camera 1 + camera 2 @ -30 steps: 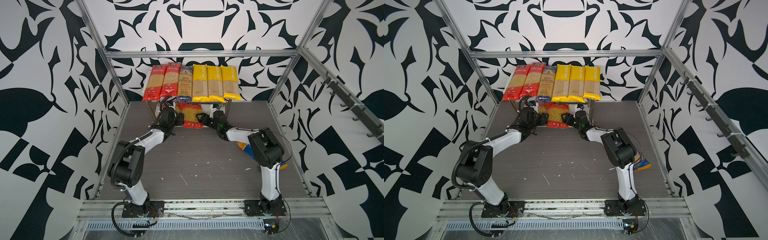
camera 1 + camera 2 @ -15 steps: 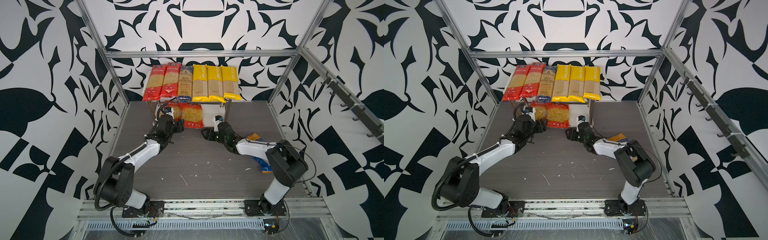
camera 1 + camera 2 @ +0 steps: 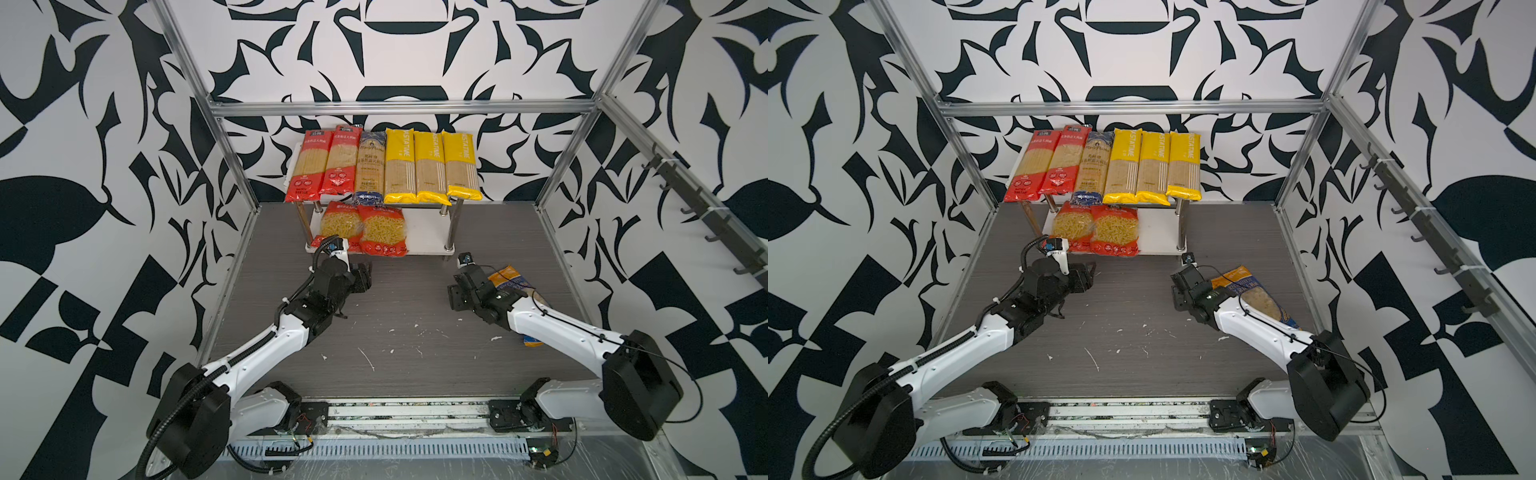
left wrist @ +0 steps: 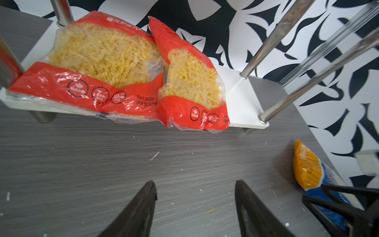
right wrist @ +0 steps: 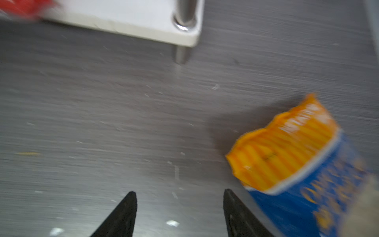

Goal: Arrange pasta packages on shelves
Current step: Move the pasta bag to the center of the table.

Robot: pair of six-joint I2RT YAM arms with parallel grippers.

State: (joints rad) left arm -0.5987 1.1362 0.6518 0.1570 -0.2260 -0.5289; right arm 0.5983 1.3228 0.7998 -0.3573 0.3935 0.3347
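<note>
**Last bag: the blue-orange one on the tabletop**

Eight packs already sit on the rack (image 3: pixel 424 239). Six spaghetti packs (image 3: pixel 399 166) lie across the upper board, and two red fusilli bags (image 3: pixel 380 230) lie on the lower one. The blue-orange bag (image 3: pixel 1252 291) lies flat on the tabletop (image 3: pixel 395 357), just beside my right gripper (image 5: pixel 178 197), whose jaws stand apart and empty. The left gripper (image 4: pixel 194 184) is likewise open with nothing in it, near the fusilli. I'd bring the right gripper over the bag's middle (the crimped orange end would probably slip) and pinch there. Then I'd lift it level and slide it onto the bare right part of the lower board, clear of the chrome leg (image 5: pixel 185 14).
</note>
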